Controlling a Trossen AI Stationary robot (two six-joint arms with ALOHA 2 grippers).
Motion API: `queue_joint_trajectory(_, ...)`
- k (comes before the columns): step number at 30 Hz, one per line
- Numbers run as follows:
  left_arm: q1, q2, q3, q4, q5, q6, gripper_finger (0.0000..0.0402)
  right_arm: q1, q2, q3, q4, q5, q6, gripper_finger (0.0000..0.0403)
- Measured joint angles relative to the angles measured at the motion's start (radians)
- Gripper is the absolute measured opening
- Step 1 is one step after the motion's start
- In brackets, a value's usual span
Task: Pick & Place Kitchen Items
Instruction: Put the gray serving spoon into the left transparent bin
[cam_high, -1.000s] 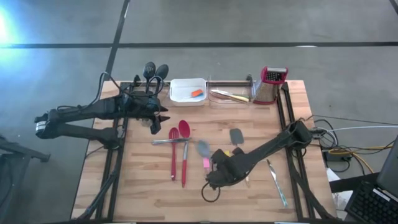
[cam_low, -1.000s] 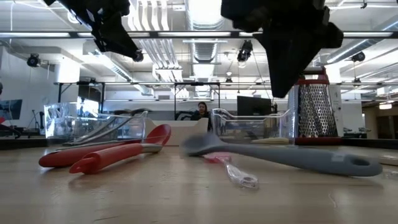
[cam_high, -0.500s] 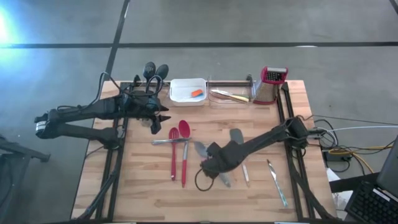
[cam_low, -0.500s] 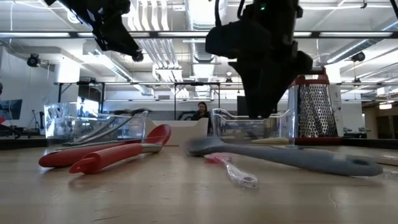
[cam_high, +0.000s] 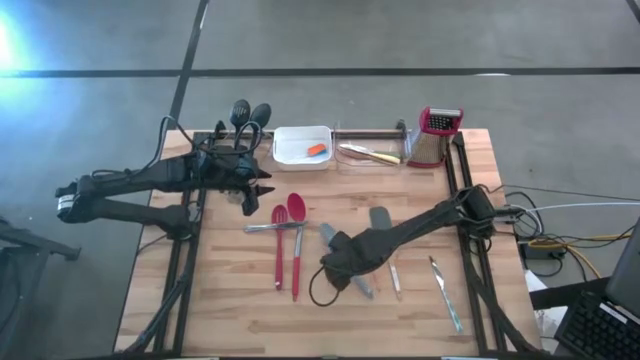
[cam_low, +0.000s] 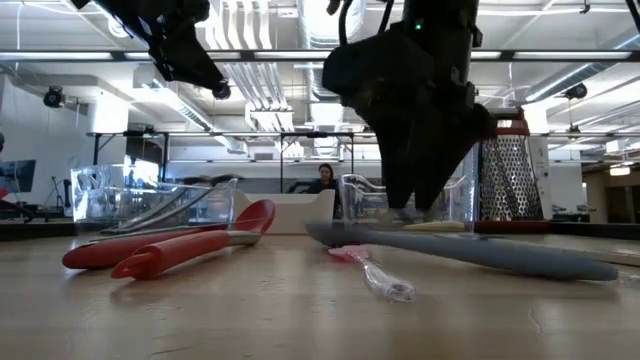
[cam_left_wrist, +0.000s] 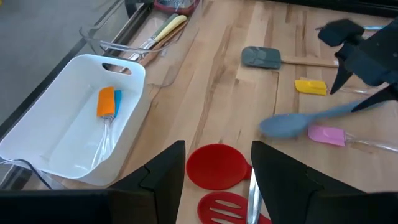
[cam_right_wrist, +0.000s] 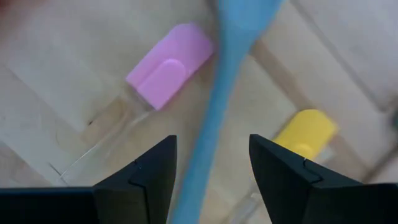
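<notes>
My right gripper (cam_right_wrist: 211, 180) stands open low over the table's middle. Its fingers straddle the handle of a grey spoon (cam_right_wrist: 225, 81) without touching it. The spoon (cam_low: 470, 255) lies flat on the wood, its bowl (cam_high: 328, 234) toward the far left. Beside it lie a pink-headed spatula (cam_right_wrist: 171, 73) and a yellow-headed one (cam_right_wrist: 306, 132). A red spoon (cam_high: 297, 240) and a red slotted spatula (cam_high: 279, 250) lie left of them. My left gripper (cam_left_wrist: 217, 168) hovers open at the far left, above the red pair.
A white tray (cam_high: 290, 135) at the far edge holds an orange and blue utensil (cam_left_wrist: 108, 101). Right of it stand a clear tray with knives (cam_high: 368, 153) and a red-topped grater (cam_high: 437, 135). A grey spatula (cam_left_wrist: 261, 57) and a knife (cam_high: 445, 290) lie on the right.
My right gripper has moved slightly left, come down and opened. The grey spoon still lies flat on the table between the open fingers.
</notes>
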Motion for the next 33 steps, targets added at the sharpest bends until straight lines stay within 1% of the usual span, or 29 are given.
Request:
queue_joint_trajectory(2,0.0,0.0,0.0,0.0,0.0,0.0,0.0189,0.0,0.0,-0.026,0.043,-0.017,0.001,0.0194)
queue_joint_trajectory(11,0.0,0.0,0.0,0.0,0.0,0.0,0.0189,0.0,0.0,-0.132,0.146,-0.022,0.037,0.0176)
queue_joint_trajectory(18,0.0,0.0,0.0,0.002,0.0,-0.001,0.0189,-0.01,-0.008,-0.212,0.271,-0.017,0.062,0.0152)
queue_joint_trajectory(23,0.0,0.0,0.0,0.003,0.0,-0.002,0.0189,-0.026,-0.007,-0.237,0.289,-0.018,0.085,0.0119)
queue_joint_trajectory(31,0.0,0.0,0.0,0.003,0.0,-0.003,0.0189,-0.041,-0.005,-0.234,0.284,-0.005,0.096,0.0041)
queue_joint_trajectory(33,0.0,0.0,0.0,0.003,0.0,-0.003,0.0189,-0.041,-0.004,-0.231,0.285,-0.002,0.118,0.004)
